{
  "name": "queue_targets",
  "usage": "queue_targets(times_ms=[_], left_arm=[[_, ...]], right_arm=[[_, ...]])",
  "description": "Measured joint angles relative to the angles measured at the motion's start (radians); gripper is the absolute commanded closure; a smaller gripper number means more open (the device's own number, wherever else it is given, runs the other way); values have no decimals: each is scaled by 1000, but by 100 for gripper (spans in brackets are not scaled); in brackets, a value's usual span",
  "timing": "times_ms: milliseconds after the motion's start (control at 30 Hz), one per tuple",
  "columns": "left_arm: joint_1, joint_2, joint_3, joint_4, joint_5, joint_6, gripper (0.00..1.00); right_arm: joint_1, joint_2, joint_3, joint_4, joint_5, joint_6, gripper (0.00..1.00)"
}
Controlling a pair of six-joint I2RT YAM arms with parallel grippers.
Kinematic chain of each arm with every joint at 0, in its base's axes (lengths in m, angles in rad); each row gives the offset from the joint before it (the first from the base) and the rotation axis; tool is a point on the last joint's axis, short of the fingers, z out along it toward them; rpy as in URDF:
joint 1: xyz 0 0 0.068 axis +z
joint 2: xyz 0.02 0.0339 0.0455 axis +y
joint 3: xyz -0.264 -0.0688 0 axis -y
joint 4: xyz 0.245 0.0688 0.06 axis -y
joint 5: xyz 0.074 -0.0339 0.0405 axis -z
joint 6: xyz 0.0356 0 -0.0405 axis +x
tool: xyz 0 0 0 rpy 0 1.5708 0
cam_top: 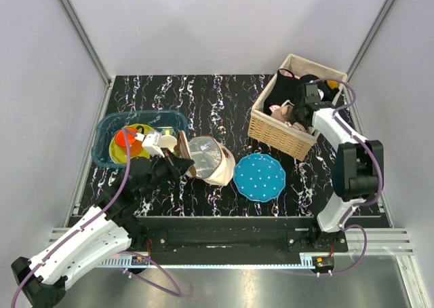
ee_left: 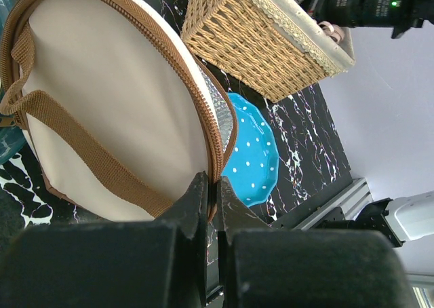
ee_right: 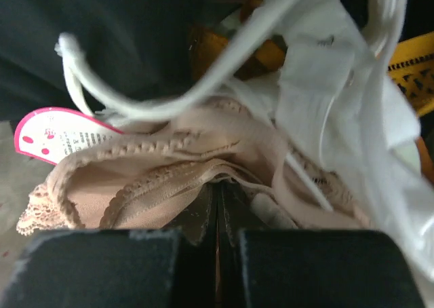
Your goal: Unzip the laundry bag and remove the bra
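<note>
The cream laundry bag [cam_top: 211, 160] lies mid-table, its brown zip partly open and a silver lining showing. In the left wrist view the bag [ee_left: 115, 98] shows its brown strap. My left gripper [cam_top: 183, 164] is shut on the bag's brown zip trim [ee_left: 218, 152] at its near edge. My right gripper [cam_top: 298, 112] reaches into the wicker basket [cam_top: 278, 137] and is shut on the edge of the pale pink-beige bra [ee_right: 149, 182], which lies among other clothes. The bra [cam_top: 285, 111] shows faintly in the top view.
A blue white-dotted disc [cam_top: 259, 177] lies right of the bag. A teal bin [cam_top: 108, 128] of dishes stands at the left. The basket also holds black cloth [ee_right: 102, 23], a white garment [ee_right: 332, 70], mustard-yellow fabric [ee_right: 413, 64] and a pink tag [ee_right: 51, 135].
</note>
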Motion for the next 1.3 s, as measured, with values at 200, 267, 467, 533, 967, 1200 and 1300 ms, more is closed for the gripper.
queue_targets(times_ms=[200, 267, 467, 533, 967, 1200, 1300], left_arm=[[0, -14, 0, -2, 3, 0, 100], [0, -27, -2, -4, 3, 0, 100], [0, -44, -18, -4, 3, -2, 100], [0, -37, -18, -1, 3, -3, 100], [0, -11, -2, -11, 3, 5, 100], [0, 35, 64, -61, -4, 32, 100], [0, 57, 93, -77, -6, 46, 100]], right_arm=[[1, 75, 73, -51, 0, -5, 100], [1, 45, 78, -63, 1, -6, 100], [2, -193, 77, -69, 10, -11, 84], [2, -277, 97, -73, 21, -16, 58], [164, -420, 93, -108, -67, 15, 34], [307, -523, -26, -116, -121, 29, 25], [319, -542, -92, -132, -130, 26, 25]])
